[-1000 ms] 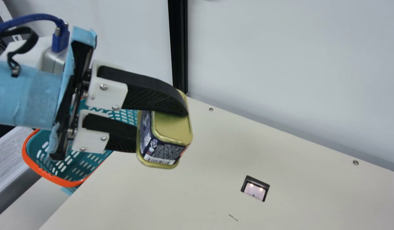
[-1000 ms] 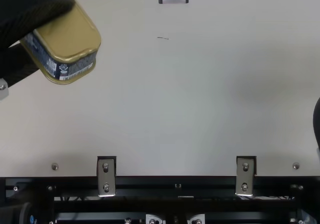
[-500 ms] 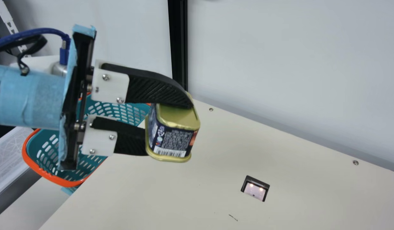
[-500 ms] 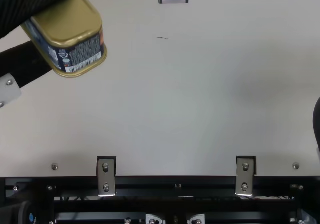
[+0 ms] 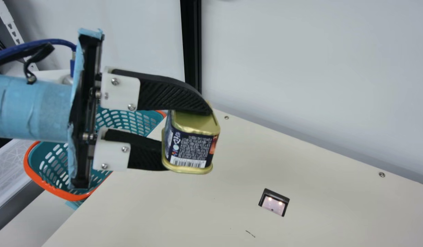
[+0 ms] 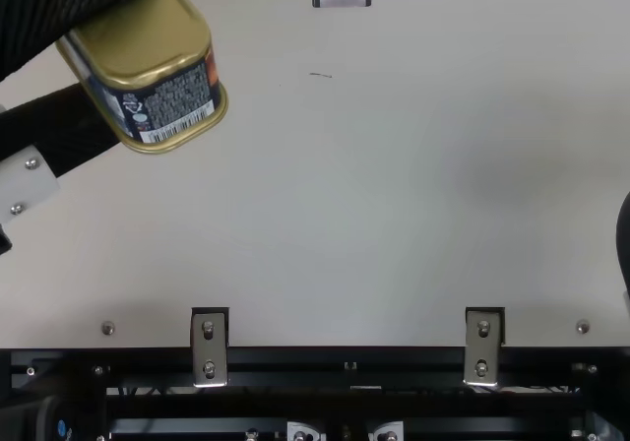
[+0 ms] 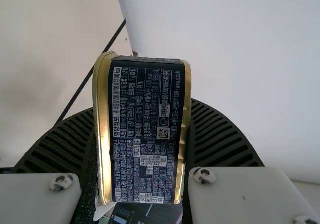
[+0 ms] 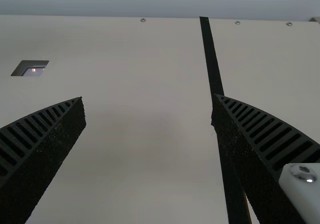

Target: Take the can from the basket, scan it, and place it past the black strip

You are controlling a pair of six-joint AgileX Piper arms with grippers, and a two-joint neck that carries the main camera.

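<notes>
A basket (image 5: 53, 190) sits lower left; the left end effector (image 5: 187, 138) grips the can (image 5: 194, 147) mid-frame. A black post (image 5: 191, 44) crosses the pale wall (image 5: 300, 68); a scanner (image 5: 273, 204) glows in the cream desk (image 5: 163, 212), lower right. The right end effector (image 6: 625, 244), at the top view's right edge, is spread.

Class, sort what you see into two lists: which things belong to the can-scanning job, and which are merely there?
For the job:
Can, held by the left gripper
Teal basket with orange rim
Lit scanner set into the table

Merely there:
Black strip
Metal brackets along the table's edge
Screws
Small dark mark on the table
</notes>
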